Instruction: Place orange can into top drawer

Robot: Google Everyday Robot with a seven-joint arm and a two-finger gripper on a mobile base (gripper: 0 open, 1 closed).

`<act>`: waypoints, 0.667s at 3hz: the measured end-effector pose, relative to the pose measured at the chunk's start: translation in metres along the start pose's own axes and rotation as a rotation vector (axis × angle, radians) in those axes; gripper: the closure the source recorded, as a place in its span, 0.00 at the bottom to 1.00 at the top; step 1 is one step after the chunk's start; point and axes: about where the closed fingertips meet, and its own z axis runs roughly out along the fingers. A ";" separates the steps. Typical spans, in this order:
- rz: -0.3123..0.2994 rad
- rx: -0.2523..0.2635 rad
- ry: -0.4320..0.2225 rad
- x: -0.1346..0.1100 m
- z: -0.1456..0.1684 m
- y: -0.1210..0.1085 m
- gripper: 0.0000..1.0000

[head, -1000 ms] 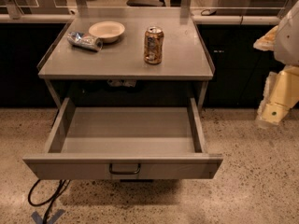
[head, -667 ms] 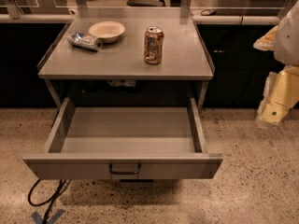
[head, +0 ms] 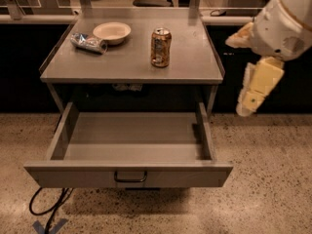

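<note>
The hand (head: pixel 254 92) hangs in the air to the right of the tabletop (head: pixel 192 65), touching nothing; it is fully open. The orange can (head: pixel 161 48) stands upright on the tabletop, above the pulled-out top drawer (head: pixel 131 136). Compared with a second ago, the hand has shifted left towards the tabletop; the can has not moved.

I can read no text anywhere from here. The orange can (head: pixel 160 47), upright near the middle of the bench (head: pixel 190 67), carries pale markings I can't make out as letters; the crushed can (head: pixel 88 42) at the back left corner is just as illegible. The gripper (head: pixel 253 94), hanging beyond the bench's right edge, bears no label I can read.
</note>
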 end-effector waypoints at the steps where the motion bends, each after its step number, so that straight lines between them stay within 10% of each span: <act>1: -0.072 -0.002 -0.124 -0.045 0.032 -0.040 0.00; 2: -0.050 0.084 -0.230 -0.102 0.059 -0.102 0.00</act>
